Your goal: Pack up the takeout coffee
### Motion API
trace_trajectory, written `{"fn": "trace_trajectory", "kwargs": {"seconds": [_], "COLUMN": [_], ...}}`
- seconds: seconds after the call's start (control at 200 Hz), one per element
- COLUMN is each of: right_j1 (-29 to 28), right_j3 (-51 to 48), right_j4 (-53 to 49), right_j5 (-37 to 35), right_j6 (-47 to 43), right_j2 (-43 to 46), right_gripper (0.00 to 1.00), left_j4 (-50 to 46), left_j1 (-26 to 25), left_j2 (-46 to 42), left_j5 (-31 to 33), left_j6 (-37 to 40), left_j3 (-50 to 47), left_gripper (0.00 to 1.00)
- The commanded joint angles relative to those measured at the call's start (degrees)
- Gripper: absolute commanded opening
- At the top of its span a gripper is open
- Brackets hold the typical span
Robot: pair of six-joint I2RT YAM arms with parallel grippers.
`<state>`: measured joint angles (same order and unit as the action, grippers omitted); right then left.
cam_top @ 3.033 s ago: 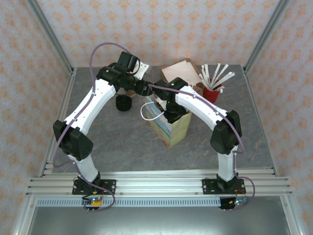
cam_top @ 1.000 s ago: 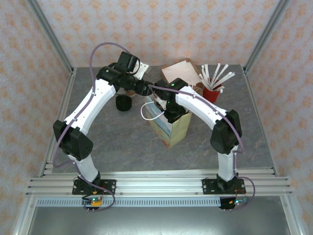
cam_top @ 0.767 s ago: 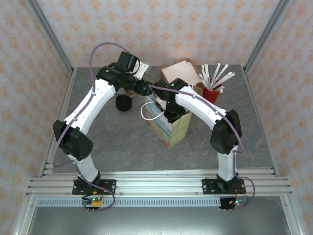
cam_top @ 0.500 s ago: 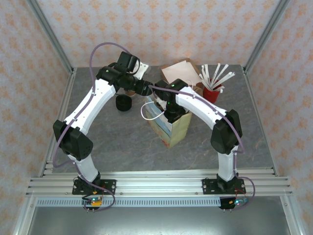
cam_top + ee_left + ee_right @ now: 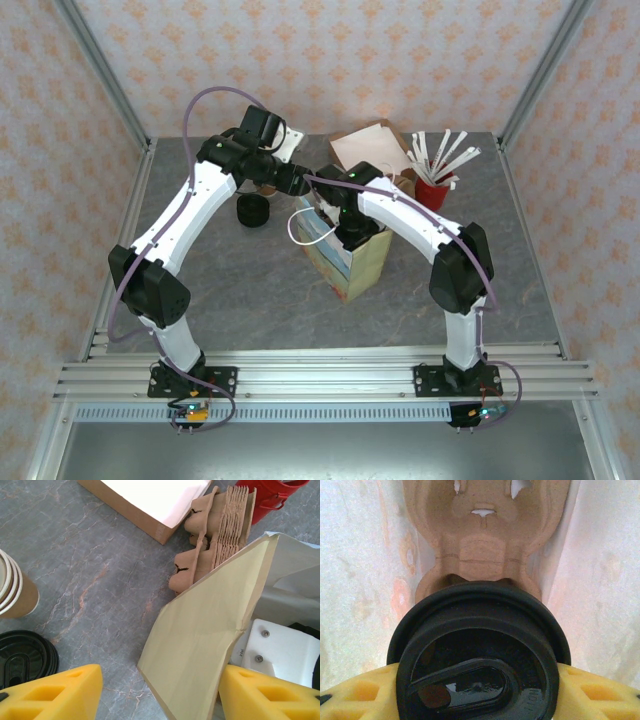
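Top view, arms: the left arm [image 5: 190, 215] reaches toward the back of the grey table [image 5: 230, 290]. The right arm [image 5: 410, 220] bends down into the upright paper bag [image 5: 352, 268] at mid-table.
Top view, surroundings: black lids [image 5: 252, 210] sit left of the bag. A cardboard box [image 5: 365, 150] and a red cup of white sticks [image 5: 432, 186] stand behind it.
Left wrist view, fingers: the left gripper [image 5: 160, 682] hangs with its yellow fingers [image 5: 55, 692] spread wide. The bag's rim lies between them, not pinched.
Left wrist view, nearby: stacked lidless cups [image 5: 12, 590] stand apart from the bag, and stacked pulp carriers [image 5: 215, 535] sit just beside it.
Right wrist view, cup: the takeout coffee [image 5: 480, 645], black lid up, is inside the bag. The right gripper [image 5: 480, 680] pinches it over a carrier tray [image 5: 485, 550] on the bag's floor. Whether the cup is seated in the tray cannot be told.
Risk: letting go off the tray's pocket would likely tip the cup. Lifting the hand out could snag a wall and topple the bag.
In the way: the bag's pale walls stand close on either side of the cup.
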<state>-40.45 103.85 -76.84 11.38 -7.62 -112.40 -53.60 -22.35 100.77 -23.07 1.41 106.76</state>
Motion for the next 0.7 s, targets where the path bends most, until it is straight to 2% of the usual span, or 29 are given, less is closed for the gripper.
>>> {"fn": "trace_trajectory", "kwargs": {"seconds": [0.0, 0.095, 0.415, 0.696], "right_j1": [1.07, 1.03, 1.05, 0.83], "right_j3": [-2.26, -2.42, -1.23, 0.75], "right_j4": [-0.88, -0.59, 0.22, -1.12], "right_j5": [-7.09, -7.22, -5.92, -5.05], "right_j6": [-1.3, -1.52, -1.13, -0.83], "right_j2": [-5.45, -5.77, -3.45, -2.44], "right_gripper": [0.52, 0.54, 0.68, 0.74], "left_j4": [-0.89, -0.64, -0.59, -0.54], "left_j1": [-0.33, -0.32, -0.32, -0.28], "left_j2": [-0.04, 0.04, 0.22, 0.39], "left_j5": [-1.67, -1.82, -2.04, -2.07], "left_j6": [0.12, -0.09, -0.09, -0.14], "left_j3": [0.21, -0.09, 0.38, 0.47], "left_gripper": [0.64, 0.64, 0.64, 0.64]}}
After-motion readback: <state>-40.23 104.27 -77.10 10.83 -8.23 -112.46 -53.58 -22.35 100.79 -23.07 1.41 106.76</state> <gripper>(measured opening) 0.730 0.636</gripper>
